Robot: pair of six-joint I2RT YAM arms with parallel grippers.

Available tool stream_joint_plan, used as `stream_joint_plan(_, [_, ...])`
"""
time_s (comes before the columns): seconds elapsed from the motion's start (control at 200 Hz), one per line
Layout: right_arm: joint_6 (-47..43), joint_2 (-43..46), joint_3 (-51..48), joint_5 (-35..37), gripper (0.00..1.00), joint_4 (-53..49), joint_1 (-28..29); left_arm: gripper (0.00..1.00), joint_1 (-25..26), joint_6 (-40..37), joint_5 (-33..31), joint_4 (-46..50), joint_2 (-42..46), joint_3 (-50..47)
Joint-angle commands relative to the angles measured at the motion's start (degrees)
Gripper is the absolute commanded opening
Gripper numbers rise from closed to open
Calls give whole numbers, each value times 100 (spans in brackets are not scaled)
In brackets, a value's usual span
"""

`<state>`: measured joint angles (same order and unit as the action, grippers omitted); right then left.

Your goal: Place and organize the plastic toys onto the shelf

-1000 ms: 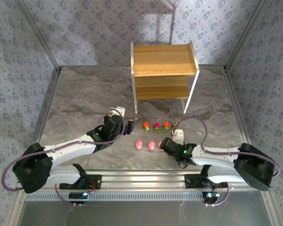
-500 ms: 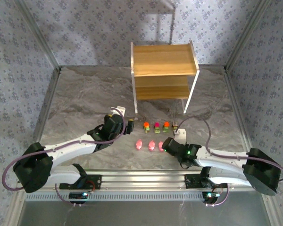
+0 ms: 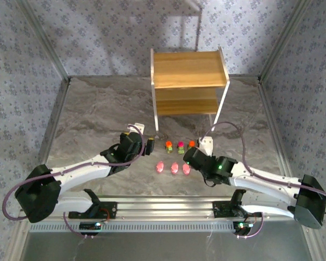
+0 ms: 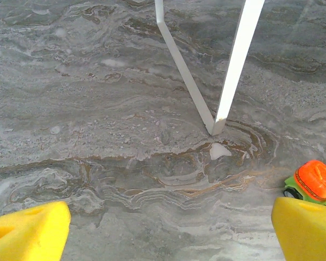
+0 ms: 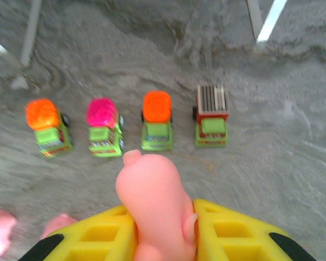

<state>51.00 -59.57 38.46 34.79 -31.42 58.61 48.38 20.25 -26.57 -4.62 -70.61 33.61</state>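
Note:
My right gripper (image 5: 157, 217) is shut on a pink rounded toy (image 5: 152, 196), which sticks out forward between the yellow fingers (image 5: 228, 234). Ahead of it four small cars stand in a row: orange-topped (image 5: 46, 126), magenta-topped (image 5: 103, 126), orange-topped (image 5: 156, 128) and red-topped (image 5: 211, 122). Three more pink toys (image 3: 174, 168) lie in a row just left of my right gripper (image 3: 189, 157). My left gripper (image 4: 168, 234) is open over bare table, with an orange-topped car (image 4: 314, 182) by its right finger. The wooden shelf (image 3: 190, 81) stands behind the toys.
A white shelf leg (image 4: 236, 60) meets the table just ahead of the left gripper. Patterned walls and metal rails (image 3: 60, 103) bound the marbled table. Open table lies to the left and right of the shelf.
The right gripper has shut on the pink toy and moved forward toward the row of cars, covering the rightmost car in the top view. The left arm has barely moved.

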Motion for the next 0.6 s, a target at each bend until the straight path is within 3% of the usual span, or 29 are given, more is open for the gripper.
stream_joint_plan(0.0, [-294, -175, 474, 122, 27, -276, -242, 95, -13, 40, -47, 14, 135, 100])
stream_joint_plan(0.31, [-625, -949, 1252, -93, 26, 25, -1046, 95, -14, -76, 89, -77, 117, 98])
stream_joint_plan(0.595, [-909, -1231, 1746, -261, 27, 159, -1586, 94, -13, -335, 1026, -505, 203, -34])
